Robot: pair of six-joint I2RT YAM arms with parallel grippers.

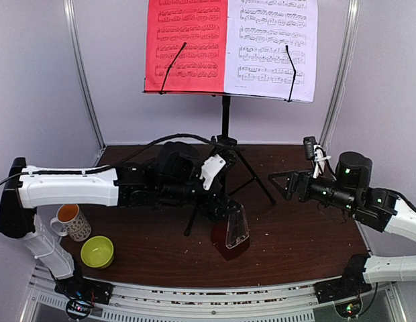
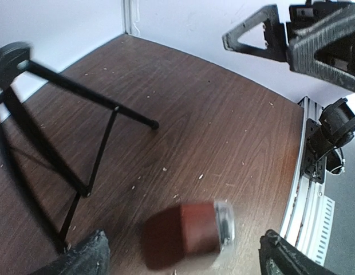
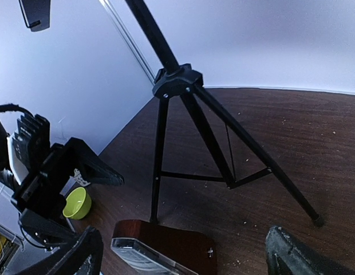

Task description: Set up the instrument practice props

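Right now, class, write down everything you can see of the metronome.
The metronome is a small dark-red pyramid, wood-like, with a clear cover on one face. It rests on the brown table, just in front of the music stand legs, seemingly narrow end up, though that pose is hard to confirm. The left claw hovers over it, open, one finger on either side, neither touching it. It looks blurred in that wrist view.

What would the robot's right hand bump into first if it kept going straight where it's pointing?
Most likely the dark-red metronome: in the wrist view it sits low between the fingers of the open right hand. The music stand's legs stand behind it, though depth is hard to judge.
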